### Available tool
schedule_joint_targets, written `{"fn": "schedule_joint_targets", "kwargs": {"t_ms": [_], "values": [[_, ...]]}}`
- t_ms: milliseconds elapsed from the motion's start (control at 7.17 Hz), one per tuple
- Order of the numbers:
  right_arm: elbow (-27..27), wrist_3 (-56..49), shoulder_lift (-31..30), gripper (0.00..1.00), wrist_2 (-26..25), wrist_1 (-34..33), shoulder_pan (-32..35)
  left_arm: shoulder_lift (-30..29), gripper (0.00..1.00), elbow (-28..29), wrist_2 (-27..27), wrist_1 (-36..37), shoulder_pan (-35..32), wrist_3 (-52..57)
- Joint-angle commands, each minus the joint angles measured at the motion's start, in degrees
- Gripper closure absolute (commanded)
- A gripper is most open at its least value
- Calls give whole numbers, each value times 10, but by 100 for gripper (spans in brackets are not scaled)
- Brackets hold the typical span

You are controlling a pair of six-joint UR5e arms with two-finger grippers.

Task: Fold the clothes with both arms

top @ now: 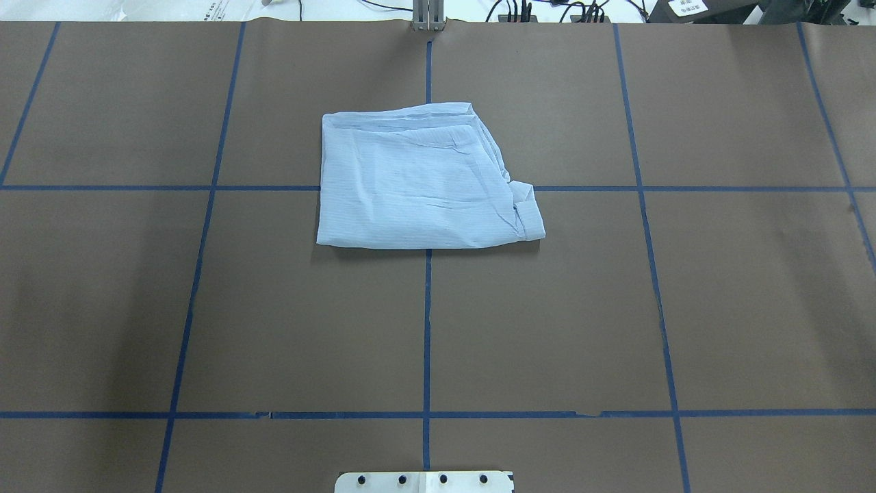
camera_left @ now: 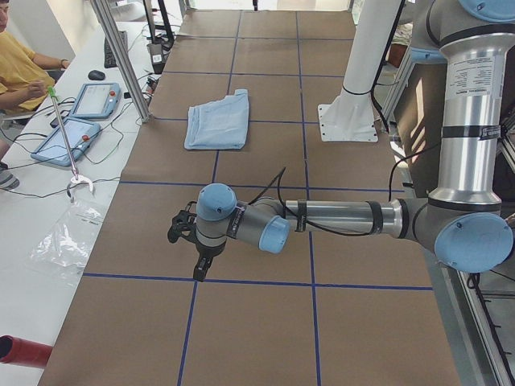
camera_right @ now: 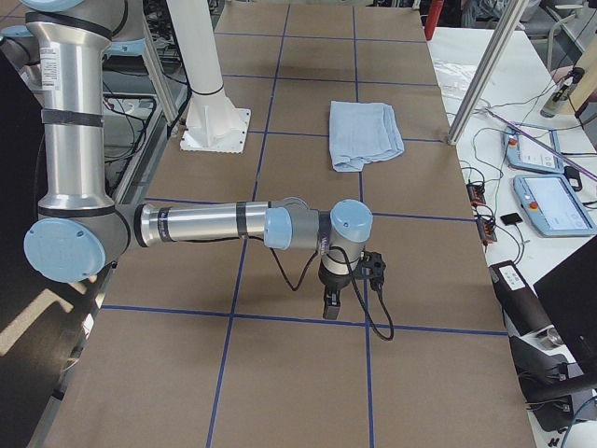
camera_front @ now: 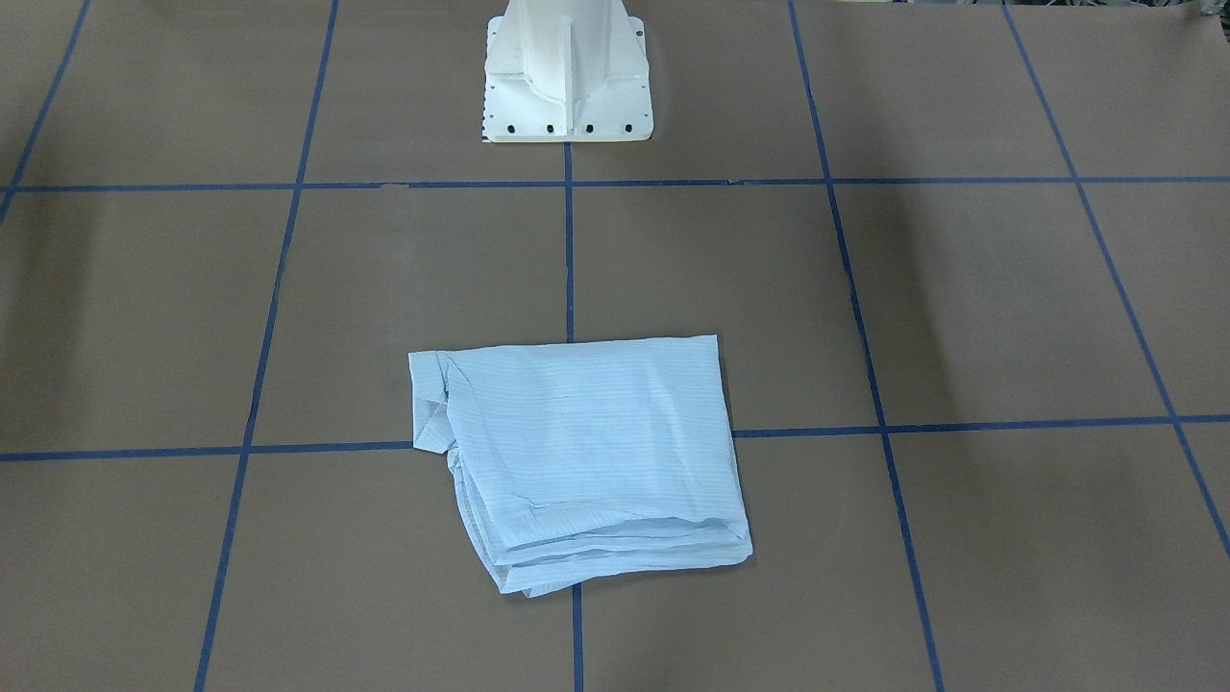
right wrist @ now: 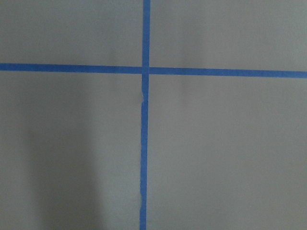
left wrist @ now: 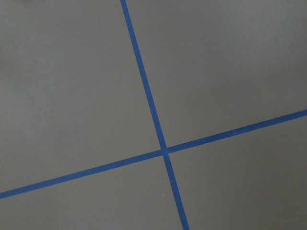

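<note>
The light blue pinstriped shirt (camera_front: pixel 577 461) lies folded into a compact rectangle on the brown table, on the centre tape line on the side far from the robot's base. It also shows in the overhead view (top: pixel 424 178) and both side views (camera_left: pixel 217 122) (camera_right: pixel 366 133). My left gripper (camera_left: pixel 199 273) hangs well above bare table at the robot's left end, far from the shirt. My right gripper (camera_right: pixel 331 313) hangs the same way at the right end. Both show only in the side views, so I cannot tell whether they are open or shut. Both wrist views show only table and blue tape.
The white pedestal base (camera_front: pixel 567 77) stands at the robot's edge of the table (top: pixel 205 308). Blue tape lines (left wrist: pixel 153 115) grid the brown cover. A metal post (camera_left: pixel 121 56) and an operators' bench with tablets (camera_right: pixel 550 201) border the far edge; a person in yellow (camera_left: pixel 16 64) sits there.
</note>
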Motion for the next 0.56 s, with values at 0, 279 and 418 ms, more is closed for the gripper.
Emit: {"fn": "schedule_joint_targets", "kwargs": {"t_ms": [0,279,418], "values": [[2,0,0,0,-58,41,-2,0,0,3,-13,1,0,-1],[0,5,-3,0,-51,42,-2,0,0,0,-51,14,0,-13],[-1,6,-3,0,-49,42,-3,-1,0,3,-48,13,0,-17]]}}
